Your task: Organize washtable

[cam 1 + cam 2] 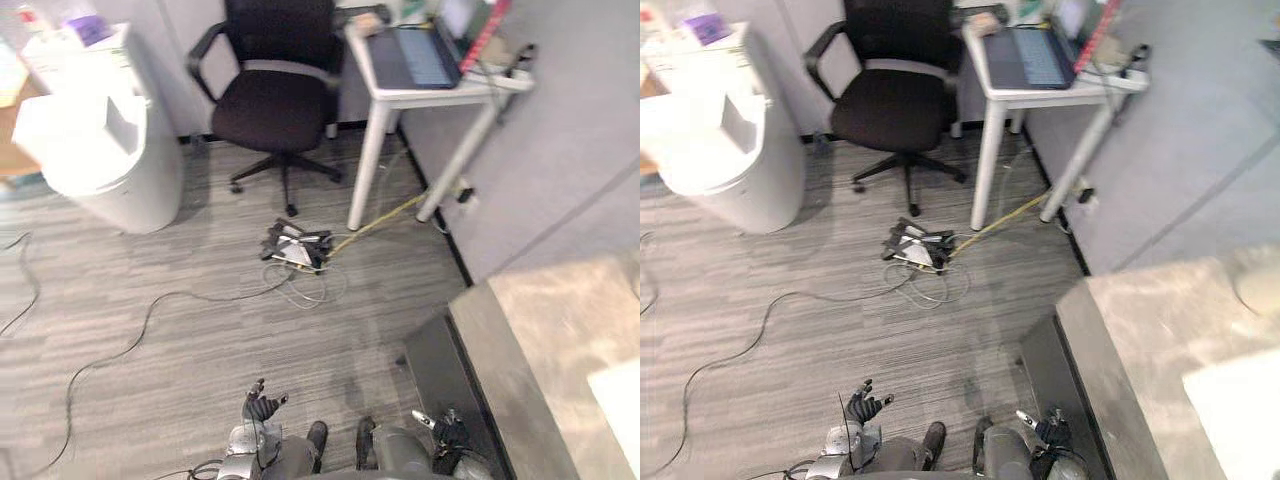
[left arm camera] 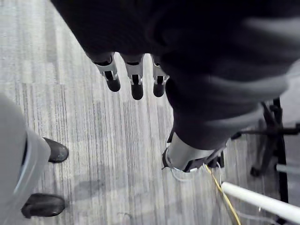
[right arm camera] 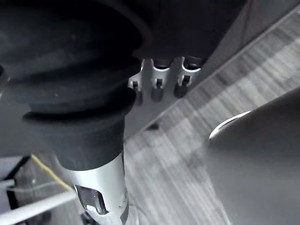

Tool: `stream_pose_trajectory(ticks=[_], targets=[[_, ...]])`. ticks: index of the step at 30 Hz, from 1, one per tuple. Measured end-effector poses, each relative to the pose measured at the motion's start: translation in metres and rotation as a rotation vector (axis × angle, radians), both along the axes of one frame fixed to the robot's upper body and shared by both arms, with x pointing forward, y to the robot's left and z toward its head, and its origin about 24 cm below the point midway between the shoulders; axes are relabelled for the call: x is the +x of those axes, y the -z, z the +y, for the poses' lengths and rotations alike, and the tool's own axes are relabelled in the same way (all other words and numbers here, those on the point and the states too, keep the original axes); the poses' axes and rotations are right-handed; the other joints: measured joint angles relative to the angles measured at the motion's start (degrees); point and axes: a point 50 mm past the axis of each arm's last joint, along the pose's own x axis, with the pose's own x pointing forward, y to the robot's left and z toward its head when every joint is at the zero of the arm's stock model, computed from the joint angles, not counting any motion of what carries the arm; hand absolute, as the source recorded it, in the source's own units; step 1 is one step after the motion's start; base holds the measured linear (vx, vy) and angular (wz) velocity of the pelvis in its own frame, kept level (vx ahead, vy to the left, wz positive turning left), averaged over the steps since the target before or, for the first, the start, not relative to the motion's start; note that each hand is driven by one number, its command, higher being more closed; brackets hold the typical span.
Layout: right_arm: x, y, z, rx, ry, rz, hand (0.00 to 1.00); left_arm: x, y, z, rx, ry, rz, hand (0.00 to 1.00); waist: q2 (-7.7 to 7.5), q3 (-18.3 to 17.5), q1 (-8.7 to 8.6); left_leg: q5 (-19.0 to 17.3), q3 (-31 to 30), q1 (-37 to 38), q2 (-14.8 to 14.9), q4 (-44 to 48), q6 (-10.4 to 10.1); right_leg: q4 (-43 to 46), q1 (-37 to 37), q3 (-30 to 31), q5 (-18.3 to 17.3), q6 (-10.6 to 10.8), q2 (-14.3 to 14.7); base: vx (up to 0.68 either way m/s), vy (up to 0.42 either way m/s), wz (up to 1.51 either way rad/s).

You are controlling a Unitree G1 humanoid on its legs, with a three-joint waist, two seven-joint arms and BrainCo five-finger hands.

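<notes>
Long beige stone-topped washtable [image 1: 560,325] with dark side, at the robot's right

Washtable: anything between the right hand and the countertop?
Nothing visible. The right hand hangs low beside the dark side panel below the countertop. Only open air lies between the hand and the top.

You are looking down into an office: a black swivel chair [image 1: 275,100] is standing at the far side of the grey plank floor [image 1: 150,400], an open laptop [image 1: 415,55] is sitting on a white counter [image 1: 420,97] to its right, and a power strip [image 1: 297,245] is trailing cables nearby.
</notes>
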Motion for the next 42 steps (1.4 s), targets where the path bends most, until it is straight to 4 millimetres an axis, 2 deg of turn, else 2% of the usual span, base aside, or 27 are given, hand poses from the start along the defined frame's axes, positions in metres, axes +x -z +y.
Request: stream_pose_trajectory(ticks=[1, 2, 3, 4, 5, 6, 7, 8, 10, 13, 16, 19, 22, 24, 26, 27, 28, 29, 30, 33, 35, 36, 37, 38, 39, 40, 42], targets=[[0.002, -0.001, -0.002, -0.003, 0.007, -0.009, 0.0, -0.002, 0.001, -0.003, -0.013, -0.003, 0.01, 0.0, 0.94, 0.03, 0.06, -1.08, 3.71, -0.41, 0.53, 2.41, -2.01, -2.72, 3.01, -1.85, 3.71, -0.69, -0.39, 0.25, 0.036, 0.9], [0.011, -0.004, 0.001, 0.003, 0.003, -0.031, 0.0, -0.003, 0.0, -0.005, -0.02, -0.009, 0.002, 0.0, 1.79, -0.18, 0.5, -3.48, 11.73, -2.66, 3.17, 6.62, -3.8, -3.75, 4.75, -2.96, 4.44, -1.55, -0.54, 0.22, 0.009, 0.68], [0.016, -0.006, 0.006, 0.015, 0.001, -0.047, 0.0, -0.002, 0.0, -0.006, -0.022, -0.007, -0.002, 0.0, 1.95, -0.14, 0.47, -4.46, 16.25, -3.02, 5.42, 8.15, -3.22, -3.79, 5.47, -3.53, 4.41, -1.59, -0.76, 0.28, -0.027, 0.71], [0.027, -0.009, 0.017, 0.044, -0.001, -0.078, 0.0, -0.002, 0.0, -0.009, -0.026, 0.006, 0.0, 0.0, 1.42, 0.19, 0.08, -5.65, 23.85, -3.27, 9.62, 8.56, -3.76, -3.83, 7.51, -5.4, 4.27, -1.7, -1.49, 0.17, -0.056, 0.69], [0.03, -0.01, 0.02, 0.053, -0.002, -0.086, 0.0, -0.001, 0.0, -0.011, -0.026, 0.022, 0.0, 0.0, 1.6, 0.1, 0.03, -5.47, 25.45, -3.05, 10.95, 6.62, -4.0, -3.79, 8.28, -6.03, 4.19, -1.63, -1.79, 0.22, -0.032, 0.88], [0.033, -0.011, 0.022, 0.058, -0.002, -0.096, 0.0, -0.003, 0.0, -0.015, -0.026, 0.05, 0.004, 0.0, 2.21, -0.28, 0.0, -2.05, 28.39, -2.09, 13.0, 0.48, -6.33, -3.63, 9.67, -7.88, 3.31, -0.54, -2.05, 0.19, 0.032, 0.72], [0.034, -0.012, 0.022, 0.057, -0.003, -0.103, 0.0, -0.004, 0.0, -0.016, -0.025, 0.062, 0.007, 0.0, 3.44, -0.87, -0.08, 2.96, 30.49, -1.9, 15.08, -1.68, -5.26, -3.2, 10.8, -8.62, 1.07, 0.41, -1.79, 0.19, 0.055, 0.62], [0.034, -0.012, 0.023, 0.06, -0.004, -0.1, 0.0, -0.004, 0.001, -0.015, -0.022, 0.061, 0.011, 0.0, 2.9, -1.11, 0.27, 1.88, 31.68, -0.85, 14.05, -2.44, -3.54, -3.05, 11.27, -8.59, -1.13, 1.14, -2.6, 0.13, 0.059, 0.47], [0.036, -0.011, 0.029, 0.079, -0.008, -0.096, 0.0, -0.006, 0.002, -0.008, -0.002, 0.066, 0.019, 0.0, 1.69, -1.16, 0.15, 3.7, 33.1, 0.78, 11.8, -7.81, -3.04, -2.88, 11.04, -9.48, -1.79, 1.68, -4.27, 0.1, 0.062, 0.28], [0.024, -0.001, 0.031, 0.09, -0.002, -0.028, 0.0, -0.009, 0.003, -0.003, 0.012, 0.073, 0.029, 0.0, 1.06, -1.24, 0.03, 5.42, 33.02, 3.28, 10.0, -12.52, -4.23, -4.19, 12.3, -9.91, -1.29, 2.43, -5.0, 0.08, 0.058, 0.1], [0.022, 0.0, 0.032, 0.092, -0.001, -0.014, 0.0, -0.013, 0.005, 0.003, 0.029, 0.073, 0.048, 0.0, 0.19, -1.49, -0.13, 7.48, 32.81, 6.52, 9.24, -17.41, -5.42, -5.41, 13.97, -10.14, -0.37, 3.22, -4.84, 0.07, 0.022, 0.03], [0.018, 0.003, 0.036, 0.091, -0.017, 0.007, 0.0, -0.015, 0.006, 0.007, 0.041, 0.077, 0.055, 0.0, -0.87, -1.93, -0.12, 9.48, 32.53, 8.88, 8.98, -21.26, -4.89, -6.04, 15.16, -10.75, 0.14, 2.87, -4.28, 0.03, -0.023, 0.11], [0.018, 0.003, 0.036, 0.082, -0.036, 0.01, 0.0, -0.016, 0.006, 0.009, 0.055, 0.091, 0.057, 0.0, -1.5, -2.15, -0.14, 9.73, 32.11, 9.72, 8.98, -22.41, -4.65, -5.6, 15.43, -10.9, 0.23, 2.82, -4.07, 0.03, -0.019, 0.06], [0.018, 0.003, 0.035, 0.075, -0.054, 0.013, 0.0, -0.016, 0.006, 0.007, 0.05, 0.1, 0.058, 0.0, -1.13, -1.93, -0.17, 9.63, 31.78, 10.45, 8.77, -22.41, -4.54, -0.31, 14.17, -10.97, 0.22, 2.83, -4.74, 0.01, 0.043, 0.05], [0.021, -0.001, 0.03, 0.049, -0.088, -0.014, 0.0, -0.018, 0.007, 0.004, 0.037, 0.109, 0.06, 0.0, -0.46, -1.58, -0.42, 6.87, 29.17, 11.38, 9.13, -21.42, -1.69, 18.45, 6.95, -10.8, -0.02, 3.18, -8.09, 0.0, 0.068, 0.25], [0.021, -0.002, 0.032, 0.05, -0.093, -0.021, 0.0, -0.017, 0.007, 0.003, 0.032, 0.113, 0.059, 0.0, -0.73, -1.11, -0.86, 6.41, 27.95, 11.73, 8.2, -20.8, -1.39, 24.68, 3.91, -10.38, -1.39, 3.6, -9.74, 0.08, -0.004, 0.77], [0.025, -0.005, 0.034, 0.048, -0.103, -0.045, 0.0, -0.016, 0.006, 0.005, 0.038, 0.107, 0.059, 0.0, -2.21, -0.9, -1.55, 5.27, 25.54, 11.66, 7.05, -19.34, -0.39, 30.96, 0.49, -6.94, -4.97, 3.69, -11.32, 0.1, -0.014, 1.07], [0.023, -0.005, 0.032, 0.044, -0.109, -0.046, 0.0, -0.017, 0.006, 0.006, 0.036, 0.096, 0.058, 0.0, -2.05, -0.87, -1.76, 4.61, 23.57, 11.3, 6.89, -18.19, -0.14, 31.51, -2.01, -4.44, -6.93, 4.43, -11.24, 0.11, -0.019, 1.05], [0.024, -0.005, 0.031, 0.041, -0.11, -0.049, 0.0, -0.017, 0.006, 0.006, 0.032, 0.089, 0.057, 0.0, -1.84, -0.82, -1.57, 4.36, 22.72, 11.21, 6.89, -17.76, -0.16, 30.37, -3.07, -3.34, -7.37, 4.91, -11.23, 0.08, -0.011, 0.91], [0.028, -0.008, 0.029, 0.032, -0.136, -0.068, 0.0, -0.017, 0.006, 0.01, 0.023, 0.04, 0.055, 0.0, -1.16, -0.52, -1.63, 2.95, 17.55, 10.93, 6.89, -15.62, -0.35, 20.29, -7.01, 6.54, -6.63, 6.36, -9.6, 0.12, -0.08, 0.87], [0.028, -0.006, 0.03, 0.037, -0.143, -0.06, 0.0, -0.02, 0.008, 0.013, 0.015, 0.002, 0.066, 0.0, -1.44, -0.67, -1.71, 1.75, 13.54, 10.57, 6.86, -14.79, -1.68, 11.46, -7.31, 14.16, -3.57, 7.21, -8.35, 0.15, -0.199, 1.0], [0.028, -0.006, 0.03, 0.038, -0.145, -0.056, 0.0, -0.02, 0.008, 0.015, 0.014, -0.009, 0.067, 0.0, -1.64, -0.77, -1.65, 1.5, 12.64, 10.53, 6.86, -14.69, -2.05, 10.09, -7.39, 14.82, -2.72, 7.26, -8.38, 0.19, -0.261, 1.05], [0.028, -0.005, 0.032, 0.041, -0.151, -0.048, 0.0, -0.02, 0.008, 0.017, 0.014, -0.033, 0.065, 0.0, -2.24, -0.97, -1.62, 1.01, 10.28, 9.99, 6.89, -14.12, -2.79, 8.06, -7.38, 14.09, -1.35, 6.6, -8.53, 0.25, -0.336, 1.17], [0.027, -0.003, 0.034, 0.044, -0.164, -0.036, 0.0, -0.019, 0.007, 0.02, 0.014, -0.052, 0.062, 0.0, -3.65, -1.78, -1.73, 0.01, 7.94, 8.44, 7.13, -12.48, -4.25, 6.33, -6.87, 12.75, 2.05, 6.13, -8.85, 0.26, -0.366, 1.33], [0.028, -0.003, 0.036, 0.048, -0.171, -0.038, 0.0, -0.018, 0.007, 0.019, 0.01, -0.052, 0.061, 0.0, -3.24, -1.75, -1.78, -0.55, 7.4, 7.36, 7.89, -11.29, -4.84, 6.36, -6.6, 11.36, 4.46, 6.7, -9.05, 0.27, -0.367, 1.39], [0.03, -0.004, 0.029, 0.023, -0.176, -0.039, 0.0, -0.018, 0.008, 0.014, -0.006, -0.052, 0.066, 0.0, -1.45, -2.03, -1.79, -0.74, 9.63, 4.98, 11.3, -9.03, -5.93, 6.15, -6.45, 6.78, 4.25, 5.76, -8.28, 0.23, -0.277, 1.14], [0.033, -0.006, 0.022, -0.002, -0.178, -0.043, 0.0, -0.016, 0.008, 0.0, -0.041, -0.05, 0.065, 0.0, 0.77, -1.98, -2.51, 0.22, 17.31, 2.83, 15.13, -6.73, -7.39, 6.16, -5.03, 0.34, 3.6, 4.48, -7.9, 0.31, -0.306, 1.41]])
